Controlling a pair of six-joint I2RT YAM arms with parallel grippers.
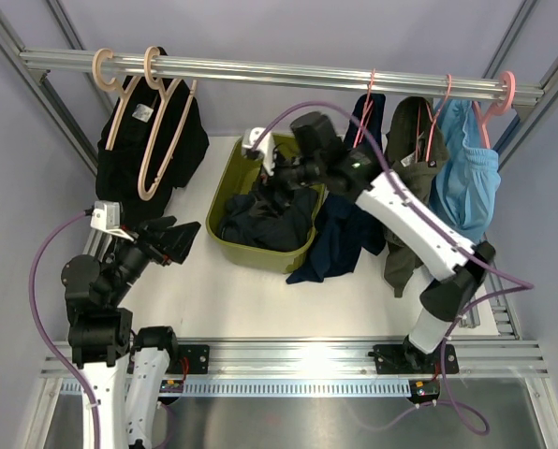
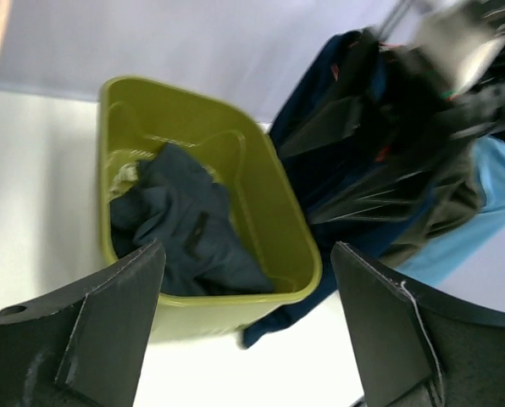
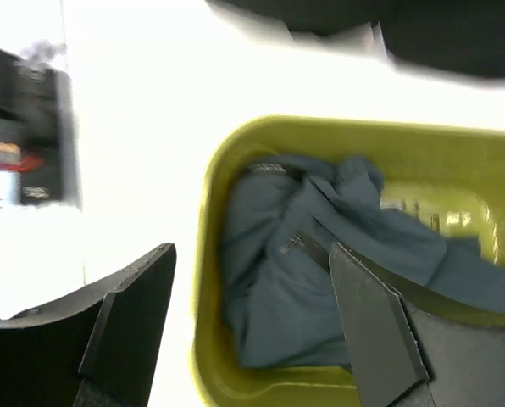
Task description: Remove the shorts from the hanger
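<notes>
Teal-slate shorts (image 1: pixel 260 220) lie crumpled in a green bin (image 1: pixel 221 213) mid-table; navy shorts (image 1: pixel 343 245) hang limp from a pink hanger (image 1: pixel 369 98) beside the bin's right wall. Right gripper (image 3: pixel 252 254) and left gripper (image 2: pixel 248 248) gape, empty. Soft, light cloth — likely best pinched at the waistband.

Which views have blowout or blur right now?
Right wrist: table clipped to white around the green bin, left edge smeared. Left wrist: right arm motion-blurred at top right, bin sharp. Top external: even light, sharp except for the motion-blurred right arm.
</notes>
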